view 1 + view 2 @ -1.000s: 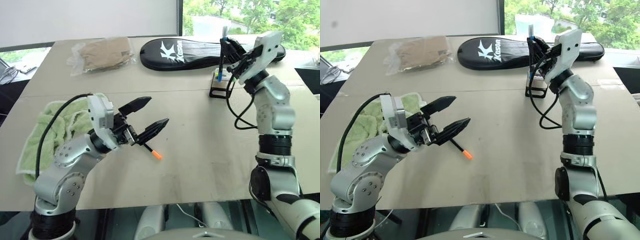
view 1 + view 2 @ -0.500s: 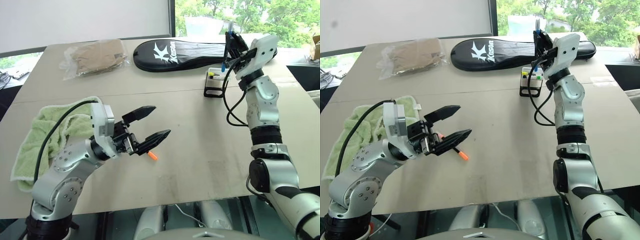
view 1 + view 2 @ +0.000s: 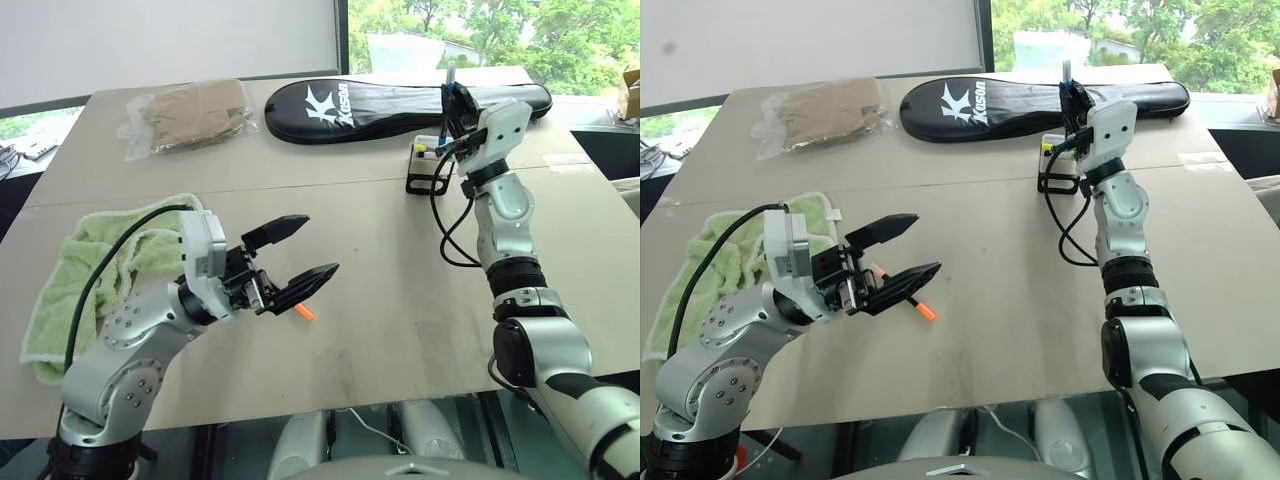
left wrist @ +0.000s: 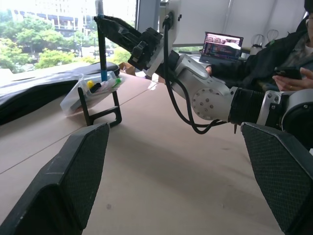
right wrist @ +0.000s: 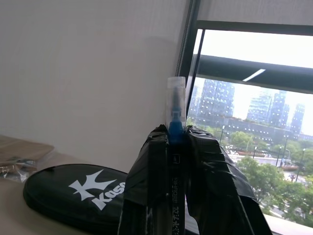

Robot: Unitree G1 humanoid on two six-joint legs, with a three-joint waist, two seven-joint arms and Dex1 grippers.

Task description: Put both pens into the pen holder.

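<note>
My right gripper (image 3: 455, 100) is shut on the blue pen (image 4: 100, 49), its fingers (image 5: 159, 161) pressed against both sides of the barrel. The pen stands upright over the pen holder (image 3: 428, 165), a small black frame with a white top. Its lower blue end reaches into that top (image 4: 95, 90). The orange pen (image 3: 305, 313) lies on the table with mostly its orange tip showing. My left gripper (image 3: 320, 245) hovers well above it, open wide with nothing between its fingers (image 4: 63, 186).
A long black racket bag (image 3: 380, 100) lies right behind the holder. A clear bag of brown material (image 3: 190, 108) sits at the back left, and a green towel (image 3: 80, 270) lies under my left arm. A seated person (image 4: 288, 54) with a phone is beyond the table's right side.
My right gripper has sunk with the blue pen, bringing its lower end down into the holder's top. The left gripper has kept still and open over the orange pen.
</note>
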